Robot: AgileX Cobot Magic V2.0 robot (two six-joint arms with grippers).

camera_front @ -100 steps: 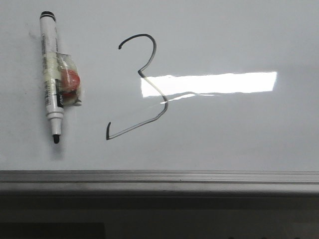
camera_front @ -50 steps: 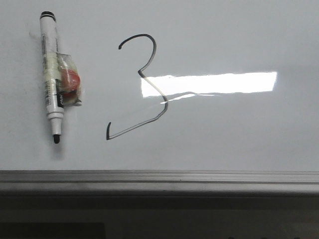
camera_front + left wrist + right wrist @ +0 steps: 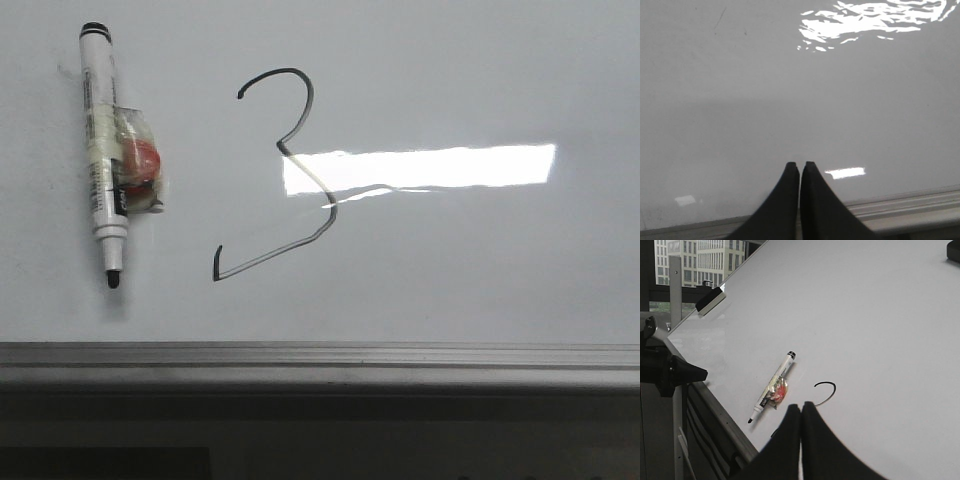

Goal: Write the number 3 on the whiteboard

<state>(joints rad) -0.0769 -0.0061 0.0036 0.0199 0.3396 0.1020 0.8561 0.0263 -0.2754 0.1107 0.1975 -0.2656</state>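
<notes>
Thin black hand-drawn number 3 (image 3: 285,175) on glossy white-grey whiteboard (image 3: 480,270); uncapped white marker with red taped lump (image 3: 108,160) just left, label unreadable. Left gripper (image 3: 800,167) closed, empty. Right gripper (image 3: 800,409) likewise closed, empty.

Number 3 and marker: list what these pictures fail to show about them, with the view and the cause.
- Right wrist view: the right hand covers most of the number 3; only its top curve shows.
- Front view: a bright reflection washes out the middle stroke of the 3.
- Marker: the label print is too small to read, and tape blurs the red thing on it.
- Left wrist view: the left hand faces bare whiteboard; neither the 3 nor the marker shows.
</notes>
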